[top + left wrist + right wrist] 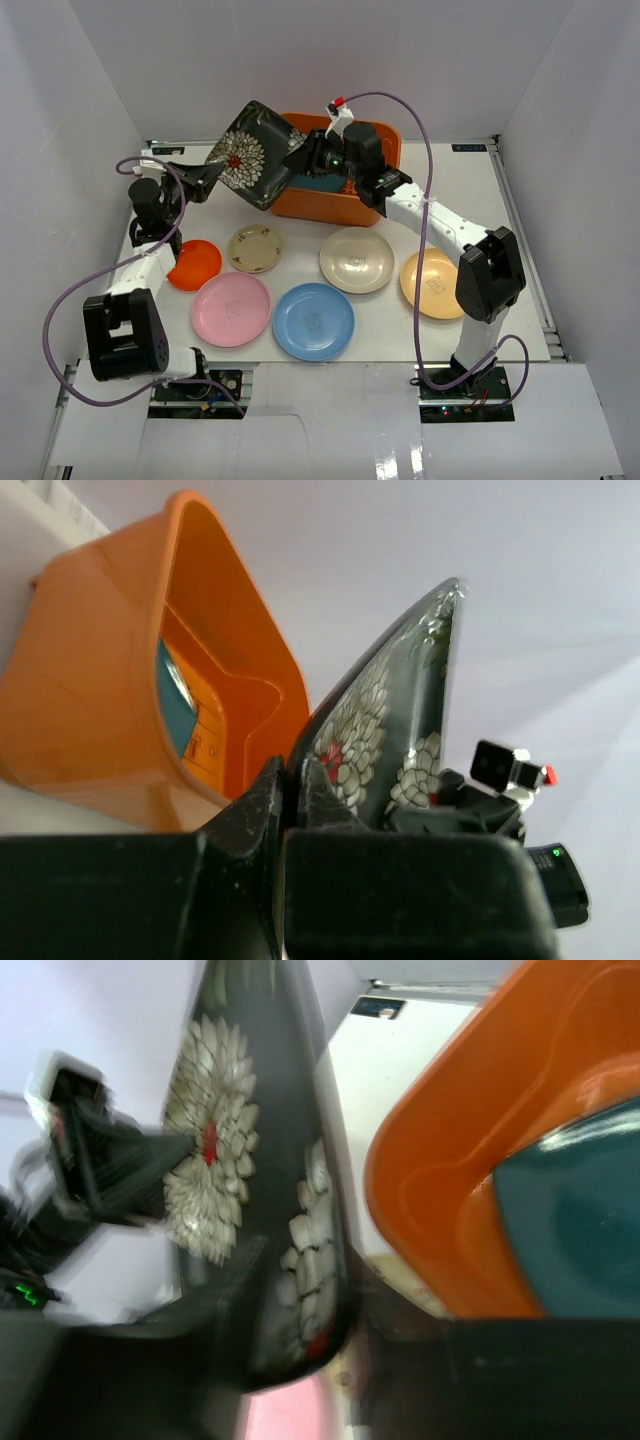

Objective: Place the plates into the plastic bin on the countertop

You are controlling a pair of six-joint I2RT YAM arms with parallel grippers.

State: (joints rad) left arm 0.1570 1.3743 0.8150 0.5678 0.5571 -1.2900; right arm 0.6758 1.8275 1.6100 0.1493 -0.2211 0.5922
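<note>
The left gripper (205,181) is clamped on the left edge of the black flowered plate (250,155). In the left wrist view you see its two fingers (262,798) pinching the plate rim. The plate is raised off the countertop (505,210) and steeply tilted, with its flowered face toward the overhead camera. Its right edge sits at the left front corner of the plastic bin (322,206).

The right gripper (303,163) is at that same right edge of the plate, over the left end of the bin. The right wrist view is blurred, but its jaws still stand apart and are not yet closed on the plate.

Inside the bin you find the teal plate (575,1220).

Six round plates lie flat on the countertop in front of the bin:
- Rear row, left to right: orange-red plate (193,264), beige plate (254,248), cream plate (356,260), yellow-tan plate (432,283).
- Near row: pink plate (231,309), blue plate (313,321).
</note>
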